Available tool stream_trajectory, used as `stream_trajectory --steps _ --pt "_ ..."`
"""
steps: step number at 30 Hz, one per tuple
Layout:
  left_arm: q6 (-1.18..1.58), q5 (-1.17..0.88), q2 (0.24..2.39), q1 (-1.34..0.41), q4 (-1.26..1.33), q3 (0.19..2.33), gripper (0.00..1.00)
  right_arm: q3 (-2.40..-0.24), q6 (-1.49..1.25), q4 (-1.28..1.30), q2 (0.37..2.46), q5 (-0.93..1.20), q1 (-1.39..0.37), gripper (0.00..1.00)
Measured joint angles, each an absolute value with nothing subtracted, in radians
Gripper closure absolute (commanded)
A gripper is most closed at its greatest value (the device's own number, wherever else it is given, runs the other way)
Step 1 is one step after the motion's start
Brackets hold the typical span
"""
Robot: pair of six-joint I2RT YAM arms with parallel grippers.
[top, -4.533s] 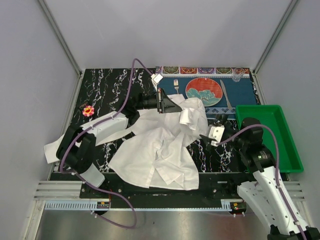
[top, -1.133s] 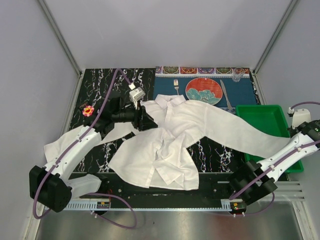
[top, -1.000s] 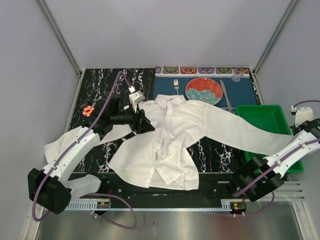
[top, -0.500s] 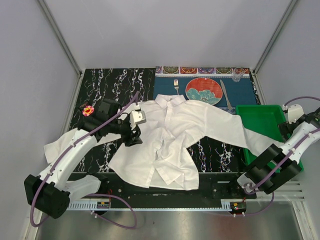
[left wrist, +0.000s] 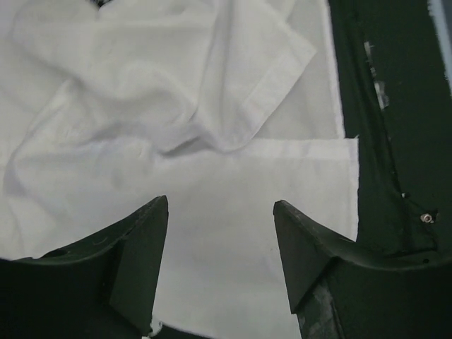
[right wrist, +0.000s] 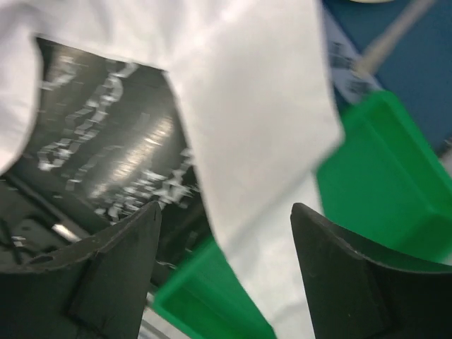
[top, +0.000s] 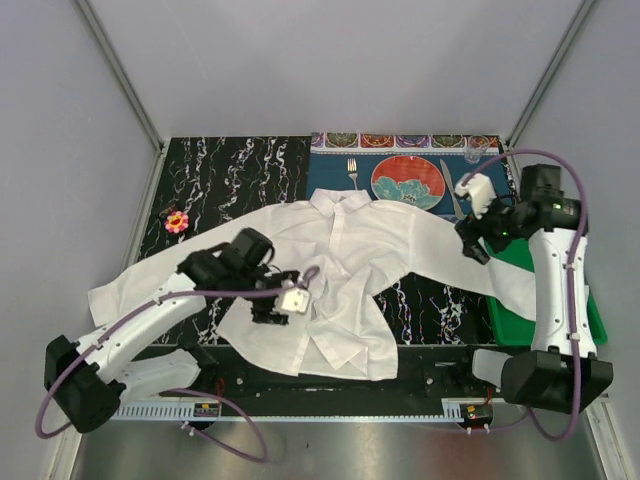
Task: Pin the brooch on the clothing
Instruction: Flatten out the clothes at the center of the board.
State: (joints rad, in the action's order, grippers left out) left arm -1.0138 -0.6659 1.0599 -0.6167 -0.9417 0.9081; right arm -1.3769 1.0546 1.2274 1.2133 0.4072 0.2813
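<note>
You have not started the pinning itself: at the far left the brooch (top: 176,221) lies alone on the table (top: 220,170), well apart from either claw and clear of the cloth. The left claw (left wrist: 220,205) hangs over the lower front of the shirt (top: 350,250), jaws apart and holding nothing, with the fabric lying creased beneath it. The shirt is spread front-up across the middle, collar toward the far side and sleeves out to both sides. The right claw (right wrist: 226,208) is likewise released, above the right sleeve where it drapes over the edge of the green tray (right wrist: 367,162). By my reading the laying-out is about done, while fetching the brooch and fastening it are both left. The table is black with white marbling. At its far right a blue mat (top: 335,165) carries a plate (top: 407,182) and cutlery. Plain grey walls (top: 330,70) close in three sides.
</note>
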Motion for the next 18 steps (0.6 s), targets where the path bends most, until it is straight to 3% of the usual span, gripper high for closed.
stream_trajectory --steps 3,7,14,18 --pt "-1.003 -0.62 1.041 -0.848 -0.852 0.854 0.38 -1.323 0.919 1.229 1.247 0.464 0.109 0.31" --pt "-0.998 -0.573 1.11 -1.091 -0.742 0.855 0.45 -1.317 0.757 1.192 1.419 0.511 0.025 0.39" --pt "-0.955 -0.554 1.504 -1.242 -0.595 1.102 0.44 -1.281 0.588 1.116 1.617 0.513 -0.034 0.45" --pt "-0.968 -0.532 1.644 -1.331 -0.532 1.176 0.49 -1.271 0.557 1.089 1.668 0.487 -0.036 0.49"
